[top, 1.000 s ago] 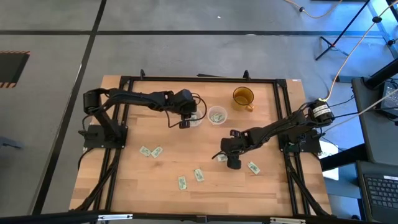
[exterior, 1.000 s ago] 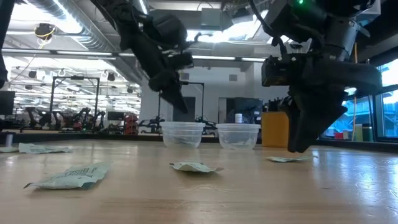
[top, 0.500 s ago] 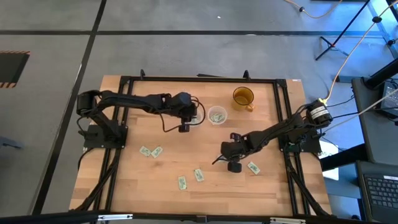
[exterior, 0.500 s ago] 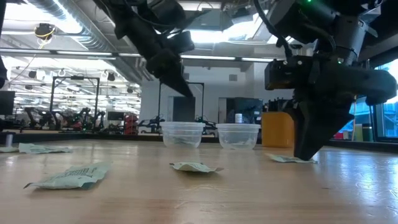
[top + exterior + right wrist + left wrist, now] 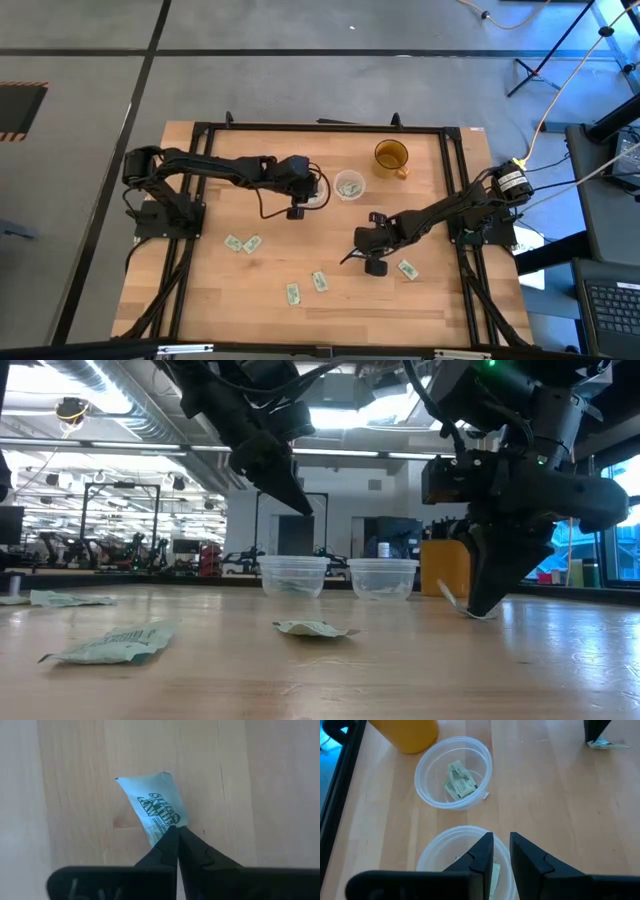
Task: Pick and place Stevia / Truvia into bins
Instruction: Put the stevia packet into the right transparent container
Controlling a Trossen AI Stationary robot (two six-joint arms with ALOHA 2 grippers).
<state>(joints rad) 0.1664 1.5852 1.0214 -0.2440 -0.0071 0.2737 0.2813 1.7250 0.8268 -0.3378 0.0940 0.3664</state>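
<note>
My right gripper (image 5: pixel 174 836) is down at the tabletop right of centre (image 5: pixel 358 257), shut on a pale green Stevia sachet (image 5: pixel 154 802). My left gripper (image 5: pixel 501 845) hangs open above the left bin (image 5: pixel 314 191), nothing between its fingers. That clear bin (image 5: pixel 445 865) holds a sachet. The second bin (image 5: pixel 454 772) beside it holds a few sachets. Both bins (image 5: pixel 293 575) (image 5: pixel 383 577) stand on their bases. Loose sachets (image 5: pixel 233 242) (image 5: pixel 252 243) (image 5: pixel 293 293) (image 5: pixel 319 281) (image 5: pixel 407 268) lie flat on the wood. My right gripper pinches one short end of the sachet (image 5: pixel 167 824) between its two fingertips, coming from above and pointing down. The held end is down at the table, and the free end (image 5: pixel 446 593) slants up off the wood.
An amber cup with a handle (image 5: pixel 391 156) stands behind the bins at the far right. A black frame (image 5: pixel 300 127) runs along the table's edges. Bare wood lies between the bins and the loose sachets.
My right gripper has come down to the table and shut on the sachet, whose free end has tipped up off the wood. My left gripper has risen a little over the bins.
</note>
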